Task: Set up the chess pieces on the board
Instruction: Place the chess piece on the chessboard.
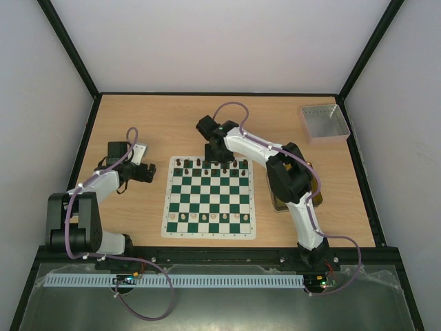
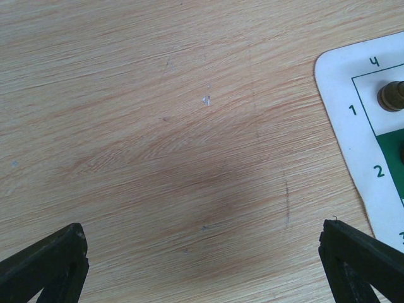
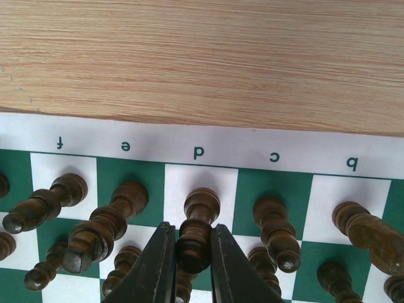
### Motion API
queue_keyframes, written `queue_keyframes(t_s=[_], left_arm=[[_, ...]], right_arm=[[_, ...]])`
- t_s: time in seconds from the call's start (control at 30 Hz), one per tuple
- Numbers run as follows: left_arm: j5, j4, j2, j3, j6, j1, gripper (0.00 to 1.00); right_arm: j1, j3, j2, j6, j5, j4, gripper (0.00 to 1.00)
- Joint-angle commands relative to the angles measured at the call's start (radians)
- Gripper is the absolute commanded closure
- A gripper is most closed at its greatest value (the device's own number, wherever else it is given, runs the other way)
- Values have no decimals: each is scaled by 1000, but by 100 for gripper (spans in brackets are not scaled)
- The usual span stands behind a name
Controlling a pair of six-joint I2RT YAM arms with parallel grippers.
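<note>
The right arm stretches out over the far edge of the board [image 1: 209, 234], its right fingers [image 3: 216, 251] clamped on a dark piece [image 3: 201, 211] standing on the d file. The border there reads f, e, d, c, b. The left arm sits folded at the left, its left fingers [image 2: 363, 262] spread wide and empty over bare desk [image 2: 158, 126] beside the board's corner marked 1 and 2.

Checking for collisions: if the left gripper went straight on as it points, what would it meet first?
Left gripper: probably bare tabletop, just beside the board; depth unclear.
</note>
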Motion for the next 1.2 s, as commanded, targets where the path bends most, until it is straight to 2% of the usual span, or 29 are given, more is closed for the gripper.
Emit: queue_keyframes(t_s=[0.0,0.23,0.47,0.83,1.17], left_arm=[[4,3,15,-1,6,-1,1],[5,3,14,-1,6,-1,1],[5,5,18,0,8,-1,1],[7,5,18,-2,8,-1,1],[7,2,13,0,6,-1,1]], right_arm=[[9,-16,11,-8,1,4,90],[13,-20,15,-9,-2,8,90],[13,-19,17,-7,-8,14,80],[14,-14,11,-8,8,7,72],[14,69,5,-10,46,-38,71]])
